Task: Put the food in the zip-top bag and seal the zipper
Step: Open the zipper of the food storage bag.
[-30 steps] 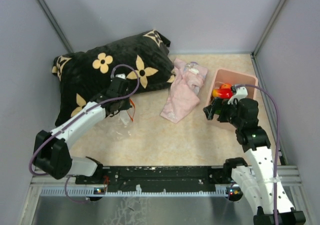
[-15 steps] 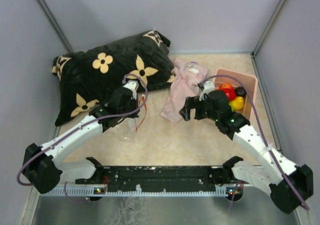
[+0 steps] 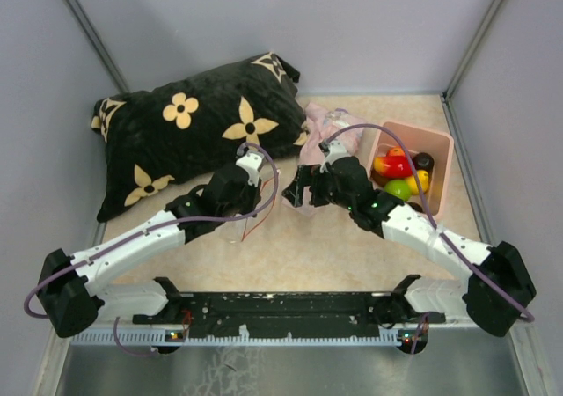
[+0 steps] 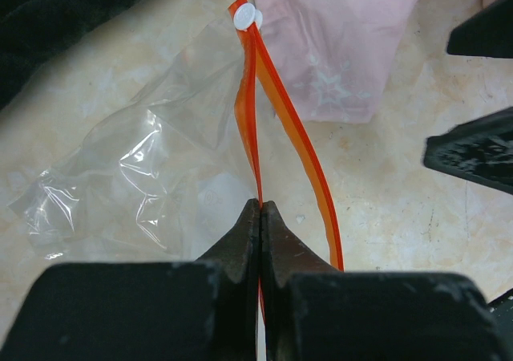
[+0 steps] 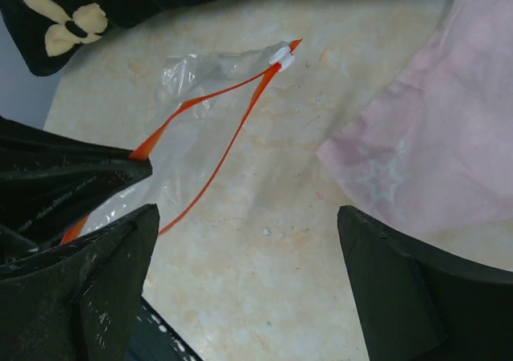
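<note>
left arm low, angled toward pink cloth [image 3: 327,136] | left tool [image 4: 261,207] clamped together on orange zipper strip [image 4: 306,151] of bag [image 4: 152,156], bag held up over table [image 4: 393,208] just left of cloth | right tool [image 5: 244,217] fingers wide apart, empty, at cloth's near edge | toy fruits [image 3: 400,172] in bin [image 3: 441,150] right of cloth

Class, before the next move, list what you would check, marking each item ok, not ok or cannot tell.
1. The left gripper clamps one strip of the zipper: ok.
2. The zip-top bag mouth stands parted: ok.
3. The right gripper is open and empty: ok.
4. The food is in the bag: not ok, it lies in the pink bin.
5. The zipper is sealed: not ok.
</note>
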`<state>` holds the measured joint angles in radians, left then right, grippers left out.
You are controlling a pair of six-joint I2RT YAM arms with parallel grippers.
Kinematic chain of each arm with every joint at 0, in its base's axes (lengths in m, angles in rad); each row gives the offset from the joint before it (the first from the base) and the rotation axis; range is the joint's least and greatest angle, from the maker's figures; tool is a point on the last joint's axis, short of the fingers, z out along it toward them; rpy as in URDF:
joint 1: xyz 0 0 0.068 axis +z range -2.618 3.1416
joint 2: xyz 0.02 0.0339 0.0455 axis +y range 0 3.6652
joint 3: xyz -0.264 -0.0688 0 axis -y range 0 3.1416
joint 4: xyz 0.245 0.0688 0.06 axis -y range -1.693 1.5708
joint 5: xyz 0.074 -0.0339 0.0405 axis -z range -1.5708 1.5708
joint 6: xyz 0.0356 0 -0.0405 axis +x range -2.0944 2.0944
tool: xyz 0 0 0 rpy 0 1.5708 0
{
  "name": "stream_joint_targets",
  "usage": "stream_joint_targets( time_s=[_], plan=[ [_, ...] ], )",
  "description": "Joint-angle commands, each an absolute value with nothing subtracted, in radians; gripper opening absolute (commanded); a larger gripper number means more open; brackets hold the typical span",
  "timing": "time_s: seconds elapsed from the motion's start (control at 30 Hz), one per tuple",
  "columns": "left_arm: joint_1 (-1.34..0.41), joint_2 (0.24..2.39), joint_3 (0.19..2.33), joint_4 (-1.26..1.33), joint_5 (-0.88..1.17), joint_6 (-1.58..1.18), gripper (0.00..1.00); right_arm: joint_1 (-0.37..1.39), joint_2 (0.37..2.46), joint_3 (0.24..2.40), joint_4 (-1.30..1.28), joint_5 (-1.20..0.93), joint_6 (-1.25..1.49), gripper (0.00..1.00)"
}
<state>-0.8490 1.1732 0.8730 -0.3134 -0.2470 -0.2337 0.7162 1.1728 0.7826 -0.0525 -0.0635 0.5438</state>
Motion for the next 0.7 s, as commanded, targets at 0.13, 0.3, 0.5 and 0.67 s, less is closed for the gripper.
stream_joint_targets(
  time_s=[0.13,0.3,0.5,0.67],
  plan=[
    [-0.919,1.204,0.956,-0.273,-0.3,-0.189,0.0,0.739,1.294,0.813,0.151,-0.048,0.669,0.86],
    [-0.945,1.209,0.982,-0.261,-0.323,-0.172,0.0,0.748,1.376,0.822,0.172,-0.063,0.684,0.8],
    [-0.957,1.195,0.997,-0.265,-0.362,-0.156,0.0,0.748,1.428,0.815,0.147,-0.022,0.658,0.63],
    [-0.957,1.145,0.998,-0.267,-0.376,-0.147,0.0,0.748,1.413,0.822,0.072,0.09,0.593,0.41]
  ],
)
